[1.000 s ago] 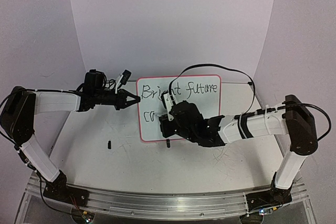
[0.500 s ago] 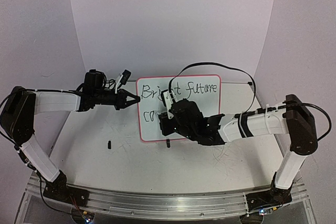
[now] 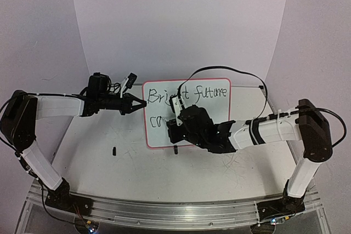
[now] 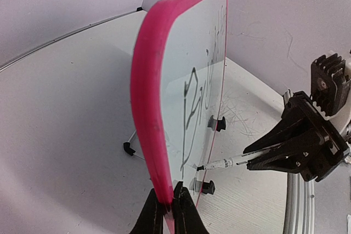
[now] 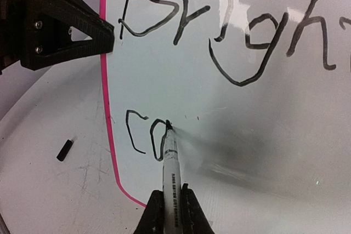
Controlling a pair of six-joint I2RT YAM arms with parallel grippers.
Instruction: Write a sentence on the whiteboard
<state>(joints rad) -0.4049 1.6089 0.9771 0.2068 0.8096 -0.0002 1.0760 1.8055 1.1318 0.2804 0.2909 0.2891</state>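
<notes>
Right wrist view shows the marker (image 5: 169,160) tip touching the whiteboard (image 5: 241,152) at a half-drawn "co" under "Bright", with the right claw (image 5: 170,206) clamped on the marker's barrel. Left wrist view shows the left claw (image 4: 167,206) pinched on the board's pink edge as it stands on the tabletop (image 4: 71,108). The sentence (image 5: 249,42) is thin, uneven black lettering: "Bright future" above, "co" below.
</notes>
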